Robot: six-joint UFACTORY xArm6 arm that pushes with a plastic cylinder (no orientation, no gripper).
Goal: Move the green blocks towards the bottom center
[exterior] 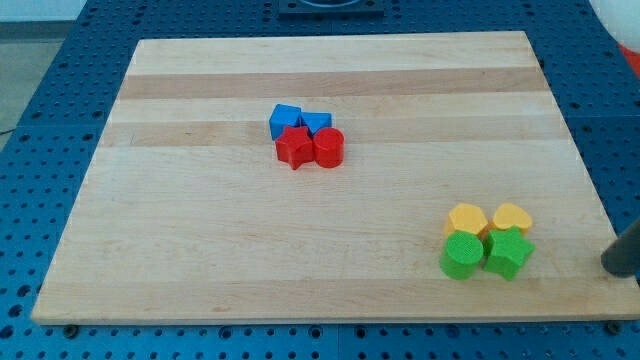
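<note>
Two green blocks sit near the board's bottom right: a round green cylinder [462,255] and a green star [508,251] touching it on its right. Right behind them, touching, are a yellow block [467,219] and a yellow heart [512,217]. My rod comes in at the view's right edge, and my tip [612,267] rests just inside the board's right edge, well to the right of the green star and apart from it.
A second cluster sits at the board's upper middle: a blue block [285,118], a blue block [317,123], a red star [294,147] and a red cylinder [328,147]. The wooden board [200,250] lies on a blue perforated table.
</note>
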